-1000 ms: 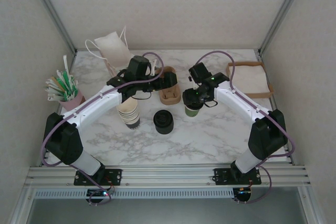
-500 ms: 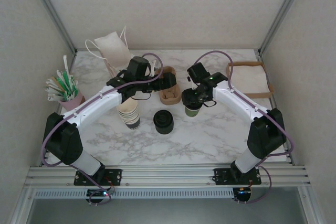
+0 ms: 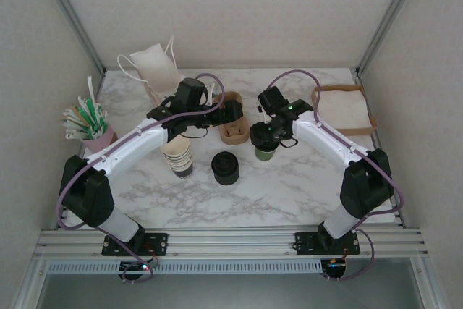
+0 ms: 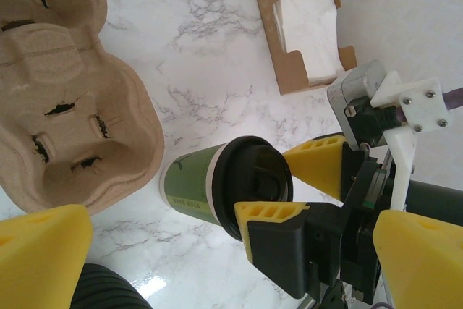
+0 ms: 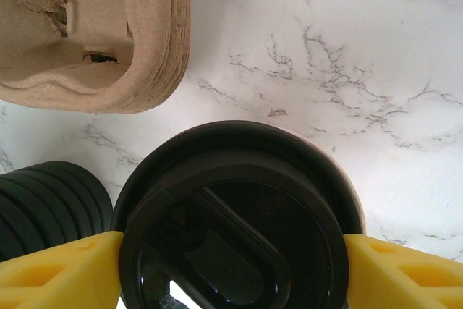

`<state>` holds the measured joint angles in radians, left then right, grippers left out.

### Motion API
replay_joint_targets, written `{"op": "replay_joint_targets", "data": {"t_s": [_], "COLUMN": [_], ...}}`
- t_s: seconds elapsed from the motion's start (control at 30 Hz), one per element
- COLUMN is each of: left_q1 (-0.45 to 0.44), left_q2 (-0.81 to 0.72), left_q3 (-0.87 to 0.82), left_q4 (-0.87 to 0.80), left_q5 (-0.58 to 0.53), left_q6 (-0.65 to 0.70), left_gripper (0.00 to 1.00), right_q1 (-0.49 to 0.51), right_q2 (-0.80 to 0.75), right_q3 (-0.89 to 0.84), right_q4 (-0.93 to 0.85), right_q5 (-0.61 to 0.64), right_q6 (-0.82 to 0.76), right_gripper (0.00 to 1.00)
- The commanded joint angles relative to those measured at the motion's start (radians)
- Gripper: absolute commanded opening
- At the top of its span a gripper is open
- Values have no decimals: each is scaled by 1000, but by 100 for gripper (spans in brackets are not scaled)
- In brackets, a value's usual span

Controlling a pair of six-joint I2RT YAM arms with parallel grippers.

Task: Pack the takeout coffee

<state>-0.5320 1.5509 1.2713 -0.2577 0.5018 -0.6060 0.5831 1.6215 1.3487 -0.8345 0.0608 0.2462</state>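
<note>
Clenched on coffee cup (image 4: 189,184) lid (image 5: 231,215), mid-frame, with right gripper (image 3: 265,137); gaping at left gripper (image 3: 233,112). Could pop lid if squeezed.

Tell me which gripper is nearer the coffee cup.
Right. The right gripper grips the coffee cup by its lid; the left gripper hangs open over the cup carrier.

The takeout coffee (image 4: 189,186) has an olive-green wall and a black lid (image 5: 239,229). The pads (image 5: 58,273) of my right gripper (image 5: 231,273) are yellow. The table (image 5: 304,56) is white marble, veined grey. The cup carrier (image 4: 79,106) is plain brown pulp. The stack of lids (image 5: 43,200) is black.
</note>
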Motion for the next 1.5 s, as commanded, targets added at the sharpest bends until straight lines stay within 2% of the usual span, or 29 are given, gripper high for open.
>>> {"op": "replay_joint_targets", "data": {"t_s": [0.0, 0.5, 1.47], "left_q1": [12, 12, 12], "left_q2": [-28, -23, -23], "left_q3": [-10, -12, -30], "left_q4": [26, 30, 37], "left_q5": [10, 11, 14], "left_q6": [-8, -8, -9], "left_gripper": [100, 100, 100], "right_q1": [12, 24, 20], "right_q2": [10, -15, 39], "right_q3": [25, 55, 19], "right_q4": [-51, -75, -53], "right_q5": [27, 75, 48], "right_q6": [-7, 0, 15], "right_gripper": [76, 76, 76]}}
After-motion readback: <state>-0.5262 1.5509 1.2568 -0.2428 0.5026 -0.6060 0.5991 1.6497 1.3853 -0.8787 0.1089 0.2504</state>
